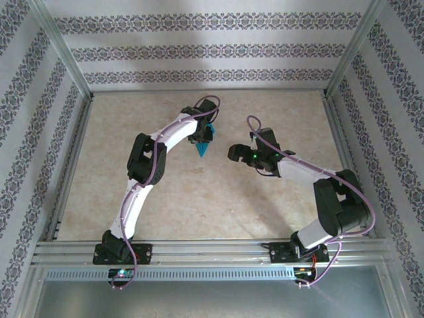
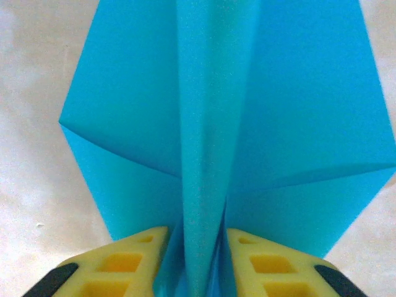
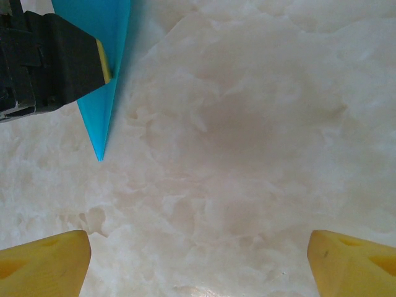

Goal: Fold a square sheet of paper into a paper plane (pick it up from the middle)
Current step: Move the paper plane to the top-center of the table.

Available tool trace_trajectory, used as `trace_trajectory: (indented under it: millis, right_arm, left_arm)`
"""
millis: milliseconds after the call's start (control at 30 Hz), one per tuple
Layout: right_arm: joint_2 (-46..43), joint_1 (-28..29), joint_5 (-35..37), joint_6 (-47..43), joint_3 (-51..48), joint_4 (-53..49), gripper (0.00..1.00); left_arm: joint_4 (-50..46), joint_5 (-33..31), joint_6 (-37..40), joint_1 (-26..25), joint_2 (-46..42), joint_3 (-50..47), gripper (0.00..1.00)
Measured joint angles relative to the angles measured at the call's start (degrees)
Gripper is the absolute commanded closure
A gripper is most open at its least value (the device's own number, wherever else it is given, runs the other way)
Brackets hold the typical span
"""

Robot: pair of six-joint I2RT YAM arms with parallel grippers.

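paper plane [image 3: 96, 117] cropped at top, partly behind left gripper [image 3: 102, 62]

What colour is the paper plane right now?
Teal-blue all over, no pattern; the paper plane shows best in the left wrist view.

Left arm [image 1: 142, 179] arches forward; left gripper [image 2: 197, 247] fingers narrowly parted, grip unclear. Right gripper [image 3: 198, 260] jaws wide apart, left gripper ahead of them, leftward.

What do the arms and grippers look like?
The left arm and right arm: white shells, black joints, a purple cable looping along each. The left gripper and right gripper: black bodies, yellow fingers with cut-out pockets. A green light glows near the right wrist.
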Motion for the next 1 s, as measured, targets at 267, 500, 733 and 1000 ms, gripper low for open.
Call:
trace_trajectory:
  millis: [267, 500, 733, 1000]
  right_arm:
    - [0.0, 0.0, 0.0, 0.1, 0.0, 0.0, 0.1]
    - [0.0, 0.0, 0.0, 0.1, 0.0, 0.0, 0.09]
    - [0.0, 0.0, 0.0, 0.1, 0.0, 0.0, 0.09]
    - [0.2, 0.0, -0.1, 0.1, 0.0, 0.0, 0.09]
  left_arm:
    - [-0.5, -1.9, -2.4, -0.1, 0.5, 0.6, 0.65]
    - [-1.8, -4.2, -3.9, -0.1, 2.4, 3.7, 0.64]
    - [-3.9, -6.2, -4.1, -0.1, 5.8, 9.7, 0.59]
    - [-5.0, -7.2, -4.1, -0.1, 7.8, 13.0, 0.59]
